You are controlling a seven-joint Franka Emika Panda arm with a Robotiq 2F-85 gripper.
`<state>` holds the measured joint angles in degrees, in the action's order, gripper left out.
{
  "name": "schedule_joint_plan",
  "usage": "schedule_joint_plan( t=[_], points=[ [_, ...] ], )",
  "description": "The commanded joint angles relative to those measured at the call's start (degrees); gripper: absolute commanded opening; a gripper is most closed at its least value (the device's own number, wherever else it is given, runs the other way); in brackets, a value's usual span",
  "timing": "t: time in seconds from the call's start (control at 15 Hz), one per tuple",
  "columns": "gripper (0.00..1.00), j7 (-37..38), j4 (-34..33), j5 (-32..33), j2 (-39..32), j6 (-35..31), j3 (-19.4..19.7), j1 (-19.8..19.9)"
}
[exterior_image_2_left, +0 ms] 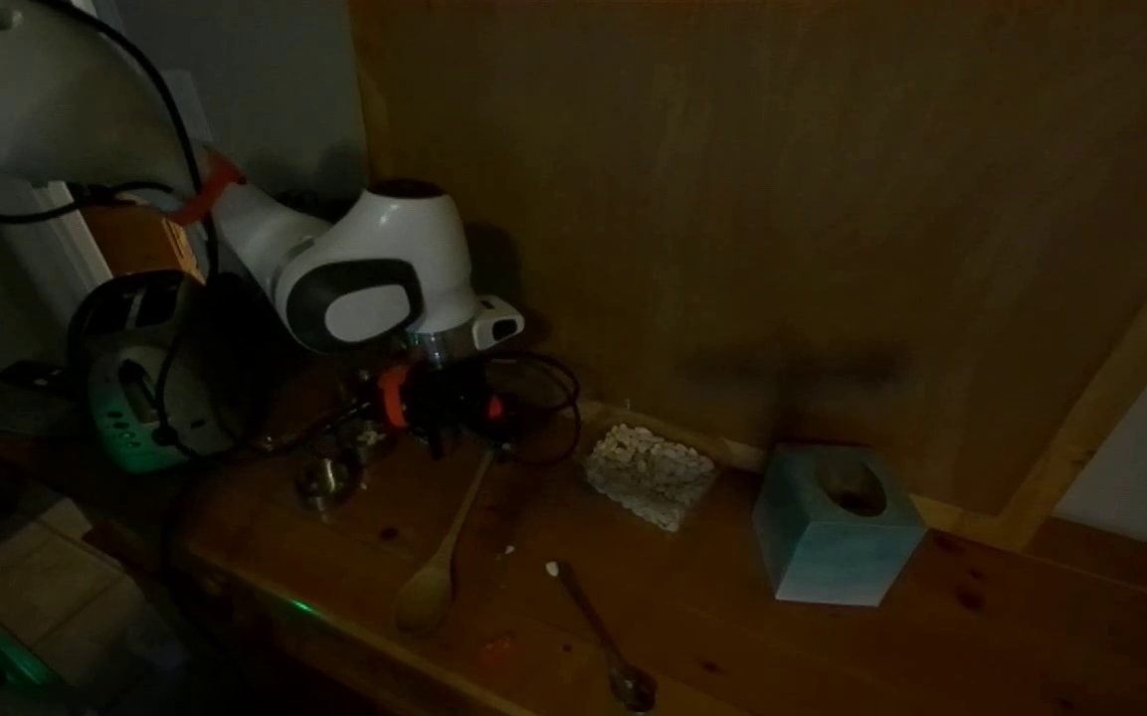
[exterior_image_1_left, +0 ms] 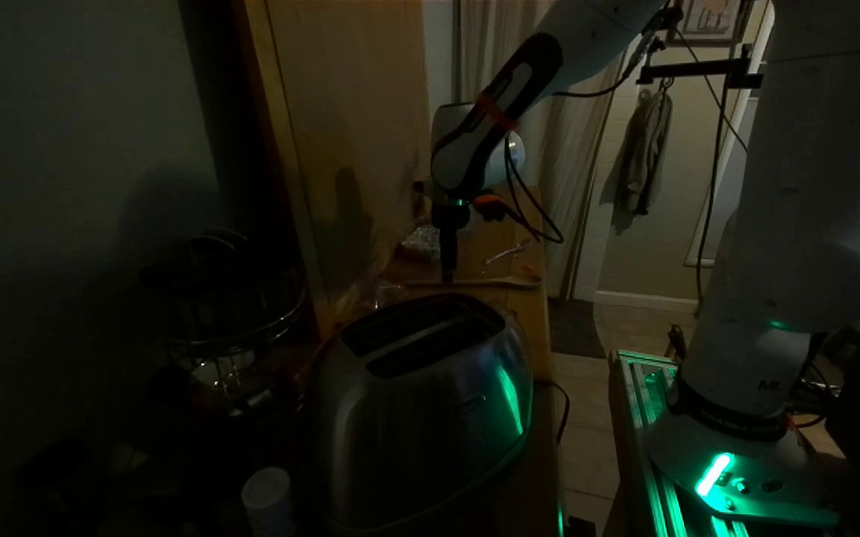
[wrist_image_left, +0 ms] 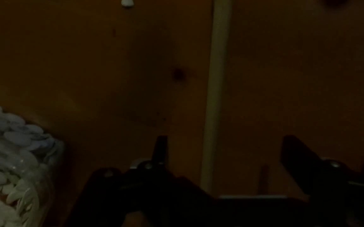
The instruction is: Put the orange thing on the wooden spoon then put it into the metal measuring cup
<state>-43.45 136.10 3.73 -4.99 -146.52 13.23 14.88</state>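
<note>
The wooden spoon (exterior_image_2_left: 426, 597) lies on the wooden counter, its bowl toward the front edge and its handle running back beneath the arm. My gripper (wrist_image_left: 224, 147) is open over the handle end. In the wrist view the spoon handle (wrist_image_left: 215, 94) passes between the two fingers, nearer the left one and apart from both. A small, dim orange thing (exterior_image_2_left: 498, 648) rests on the counter beside the spoon's bowl, not on it. To the other side of the handle sits a metal measuring cup (exterior_image_2_left: 322, 484); behind it another metal cup (exterior_image_2_left: 366, 438) seems to hold white bits.
A clear bag of white pieces (exterior_image_2_left: 648, 475) is close to the gripper. Further along are a dark metal spoon (exterior_image_2_left: 631, 684) and a blue tissue box (exterior_image_2_left: 837, 532). The toaster (exterior_image_1_left: 422, 418) stands at the opposite end. A tall wooden panel (exterior_image_2_left: 782, 219) backs the counter.
</note>
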Motion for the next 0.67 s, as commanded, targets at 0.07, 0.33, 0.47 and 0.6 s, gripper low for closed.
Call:
schedule_joint_plan(
  t=[0.07, 0.33, 0.47, 0.6],
  points=[
    [1.00, 3.57, -0.98, 5.39, 5.08, 1.89, -0.02, -0.75],
    [1.00, 2.85, -1.60, 4.86, 5.50, 2.15, 0.15, -0.84],
    [1.00, 2.85, -1.37, 4.86, 5.47, 2.15, 0.16, -0.83],
    [1.00, 2.84, -1.33, 4.86, 5.03, 2.14, 0.14, -0.79]
  ],
)
